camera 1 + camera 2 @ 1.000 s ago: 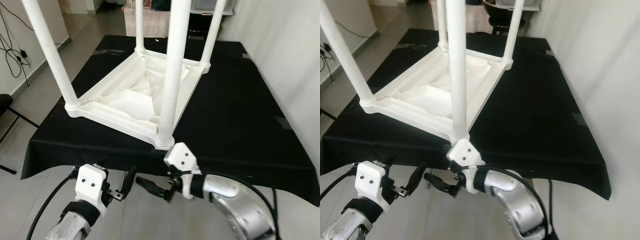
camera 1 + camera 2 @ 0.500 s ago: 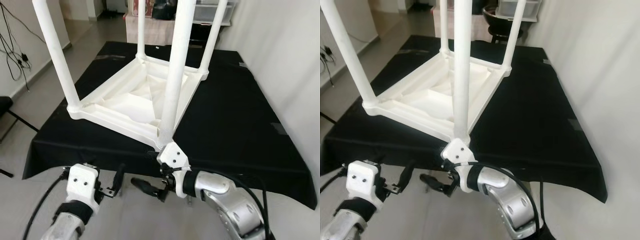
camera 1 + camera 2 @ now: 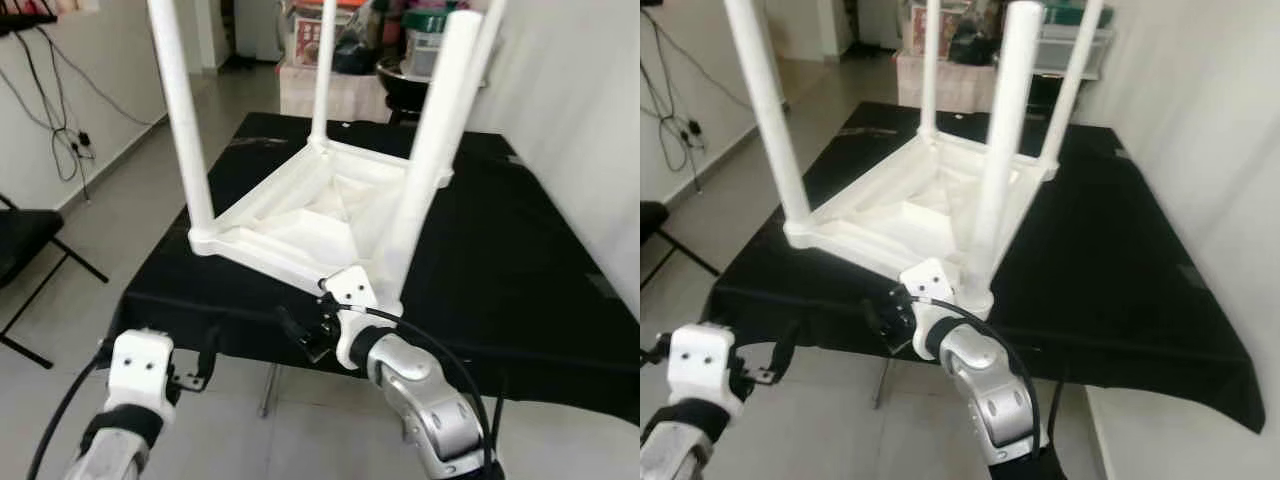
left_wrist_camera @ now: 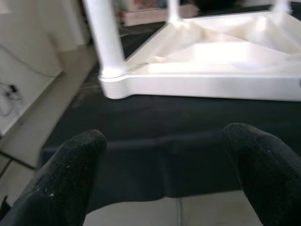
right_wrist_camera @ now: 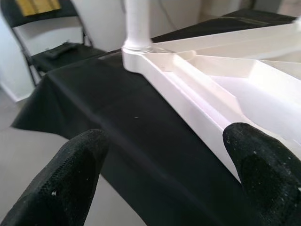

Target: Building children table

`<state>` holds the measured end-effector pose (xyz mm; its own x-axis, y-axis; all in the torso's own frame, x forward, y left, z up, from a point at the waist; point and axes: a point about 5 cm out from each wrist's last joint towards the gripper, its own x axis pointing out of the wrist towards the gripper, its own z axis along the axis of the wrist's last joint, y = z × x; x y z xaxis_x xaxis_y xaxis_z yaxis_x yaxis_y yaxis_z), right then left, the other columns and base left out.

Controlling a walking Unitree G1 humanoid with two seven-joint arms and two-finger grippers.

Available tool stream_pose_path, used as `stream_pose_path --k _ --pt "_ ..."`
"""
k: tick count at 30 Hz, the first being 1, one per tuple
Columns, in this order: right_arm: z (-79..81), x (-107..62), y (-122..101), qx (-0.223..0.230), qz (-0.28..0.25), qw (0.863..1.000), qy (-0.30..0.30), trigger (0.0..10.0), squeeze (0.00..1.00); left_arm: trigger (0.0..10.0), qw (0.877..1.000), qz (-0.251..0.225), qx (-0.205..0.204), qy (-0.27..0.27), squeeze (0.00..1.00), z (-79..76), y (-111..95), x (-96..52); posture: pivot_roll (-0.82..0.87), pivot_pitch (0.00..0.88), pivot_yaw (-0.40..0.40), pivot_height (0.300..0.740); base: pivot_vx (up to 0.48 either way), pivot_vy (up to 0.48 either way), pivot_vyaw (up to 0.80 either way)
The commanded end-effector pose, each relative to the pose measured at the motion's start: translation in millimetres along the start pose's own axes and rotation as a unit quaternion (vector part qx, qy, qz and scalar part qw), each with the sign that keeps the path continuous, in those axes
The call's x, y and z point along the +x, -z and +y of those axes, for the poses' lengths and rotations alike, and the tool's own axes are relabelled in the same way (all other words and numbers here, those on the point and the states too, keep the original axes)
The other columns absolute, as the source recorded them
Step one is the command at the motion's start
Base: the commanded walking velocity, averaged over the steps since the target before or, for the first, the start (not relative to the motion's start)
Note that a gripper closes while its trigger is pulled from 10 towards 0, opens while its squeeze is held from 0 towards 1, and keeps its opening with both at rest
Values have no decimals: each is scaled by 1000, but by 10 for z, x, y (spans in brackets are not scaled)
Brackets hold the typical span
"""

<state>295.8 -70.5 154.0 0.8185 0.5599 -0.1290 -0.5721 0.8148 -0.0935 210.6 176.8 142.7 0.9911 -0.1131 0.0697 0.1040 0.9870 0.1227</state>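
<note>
You are in a lived-in room of a home: pale tiled floor, white walls with black cables hanging down, a black folding chair left of the left pincer, and cluttered boxes and containers beyond the black-cloth-covered bench ahead.

one white children's table, upside down, with four legs fitted: near left, near right, far left, far right. one black-draped table. one folding chair. two hands: left hand, right hand.
</note>
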Motion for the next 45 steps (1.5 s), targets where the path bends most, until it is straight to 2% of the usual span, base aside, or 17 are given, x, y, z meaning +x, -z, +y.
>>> stream_pose_path --k 1,8,16,19,26,31,34,36,39,42,45 --pt "-49 4 51 3 6 1000 15 10000 0 10000 1000 15 9 1 0 13 50 -5 30 63 -40 740 0 480 0" --pt "-54 32 52 2 3 1000 24 10000 0 10000 1000 18 10 -3 0 33 60 12 34 58 -36 740 0 447 0" --pt "-93 64 44 -6 -3 999 40 10000 0 10000 1000 12 9 -9 0 58 46 25 36 53 -37 740 0 0 0" --pt "-110 75 51 -5 -4 999 50 10000 0 10000 999 25 -8 -43 0 119 83 -19 35 43 -36 740 0 0 0" --pt "-104 95 55 -8 -5 999 43 10000 0 10000 997 29 -30 -66 0 160 109 -49 37 38 -36 740 0 0 -571" --pt "-73 108 43 -10 -14 1000 19 10000 0 10000 996 28 -36 -72 0 173 119 -33 36 33 -36 740 364 0 0" --pt "-9 100 16 -9 -36 999 -14 10000 0 10000 996 28 -36 -70 0 169 121 -23 36 30 -36 740 382 0 800" --pt "-2 98 9 -7 -41 999 -17 10000 0 10000 996 28 -36 -70 0 168 122 -22 36 30 -36 740 382 0 800" --pt "-42 112 65 2 -15 1000 -5 10000 0 10000 997 28 -38 -67 0 165 122 -18 35 30 -35 740 382 0 0" --pt "-38 108 37 15 -33 999 -14 10000 0 10000 997 30 -39 -65 0 161 125 -15 34 30 -34 740 379 0 800" --pt "-83 131 80 12 -10 1000 7 10000 0 10000 997 31 -40 -60 0 152 129 -13 32 29 -36 740 377 0 0"
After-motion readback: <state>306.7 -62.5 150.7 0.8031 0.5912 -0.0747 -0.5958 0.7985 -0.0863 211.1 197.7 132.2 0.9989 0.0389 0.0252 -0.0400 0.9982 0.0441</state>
